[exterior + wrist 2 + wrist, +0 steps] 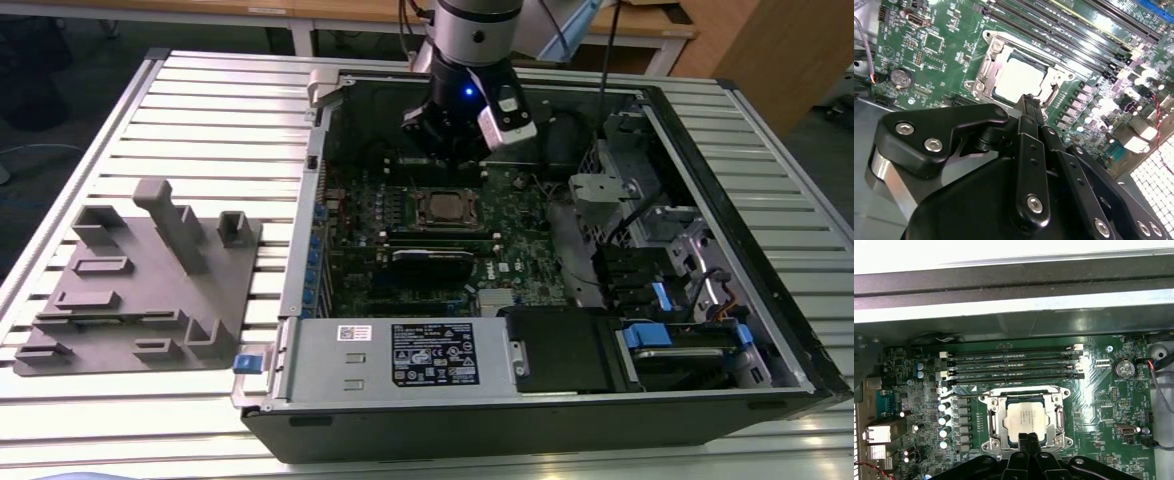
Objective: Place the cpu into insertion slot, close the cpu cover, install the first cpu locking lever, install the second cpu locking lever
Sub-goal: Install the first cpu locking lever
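The cpu [1026, 419], a square chip with a dull silver top, lies flat in the insertion slot [447, 207] on the green motherboard. The cpu cover [995, 416], a thin silver frame, lies down around it with the chip showing through its window. A thin metal locking lever [1004, 388] runs along the socket edge nearest the memory slots. My gripper [1029, 441] hovers just above the socket's edge, its black fingers [1026, 107] pressed together with nothing between them. In the exterior view the gripper [458, 158] hangs over the board just beyond the socket.
The open computer case [747, 250] walls in the board. Long black memory slots [1014, 365] lie beside the socket, and a black graphics card [430, 262] on its other side. A power supply [400, 355] fills the near end. A grey fixture [140, 280] stands at the exterior view's left.
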`<action>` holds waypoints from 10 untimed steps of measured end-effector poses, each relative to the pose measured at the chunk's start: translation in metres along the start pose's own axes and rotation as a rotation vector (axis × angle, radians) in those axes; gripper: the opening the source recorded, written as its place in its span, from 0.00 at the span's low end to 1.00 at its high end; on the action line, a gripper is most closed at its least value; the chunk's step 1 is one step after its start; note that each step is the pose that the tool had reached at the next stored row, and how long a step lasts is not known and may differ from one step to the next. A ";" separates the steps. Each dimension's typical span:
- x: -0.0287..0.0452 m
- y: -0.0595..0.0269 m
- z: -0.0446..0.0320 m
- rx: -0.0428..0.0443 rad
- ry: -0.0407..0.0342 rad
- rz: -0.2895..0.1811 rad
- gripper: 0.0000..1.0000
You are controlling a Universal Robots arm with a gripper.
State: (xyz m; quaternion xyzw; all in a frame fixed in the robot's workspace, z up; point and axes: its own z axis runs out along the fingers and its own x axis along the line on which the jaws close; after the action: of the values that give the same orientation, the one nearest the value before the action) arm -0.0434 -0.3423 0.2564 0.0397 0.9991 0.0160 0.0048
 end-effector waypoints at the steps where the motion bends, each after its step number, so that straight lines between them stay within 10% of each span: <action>1: 0.0020 -0.0002 0.0003 0.0000 0.0000 0.000 0.11; 10: 0.0225 -0.0019 0.0032 0.0000 -0.0001 0.000 0.11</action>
State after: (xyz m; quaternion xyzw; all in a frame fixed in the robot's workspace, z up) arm -0.0660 -0.3423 0.2530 0.0397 0.9991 0.0160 0.0049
